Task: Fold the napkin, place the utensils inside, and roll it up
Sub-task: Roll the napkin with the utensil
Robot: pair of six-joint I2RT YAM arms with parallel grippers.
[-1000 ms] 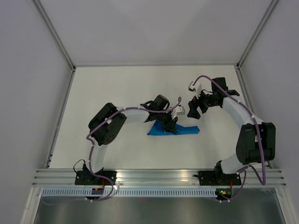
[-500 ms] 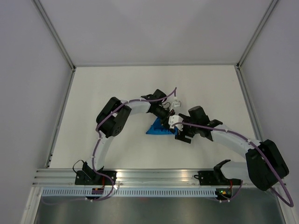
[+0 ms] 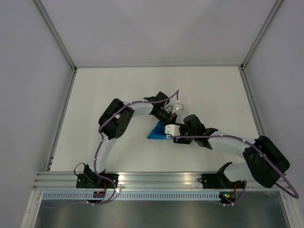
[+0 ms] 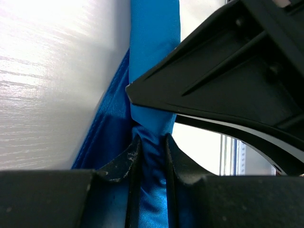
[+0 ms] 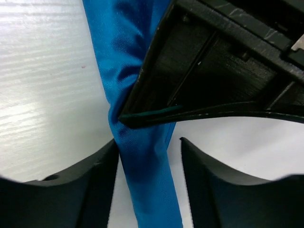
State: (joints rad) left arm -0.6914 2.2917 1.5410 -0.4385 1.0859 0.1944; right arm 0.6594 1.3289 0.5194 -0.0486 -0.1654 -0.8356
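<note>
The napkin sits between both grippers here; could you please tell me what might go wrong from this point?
The right gripper straddles the napkin with a gap on one side, so closing may catch only part of the bundle and loosen it.
The left gripper, shut on the napkin, sits very close to the right one; they could collide.
No utensils show, so they may be loose or missing.

The white bench (image 3: 118, 90) has a plain, faintly grained surface. The only thing lying on it is the bright blue napkin (image 3: 156, 134), just near of centre, gathered into a narrow, creased bundle.
</note>
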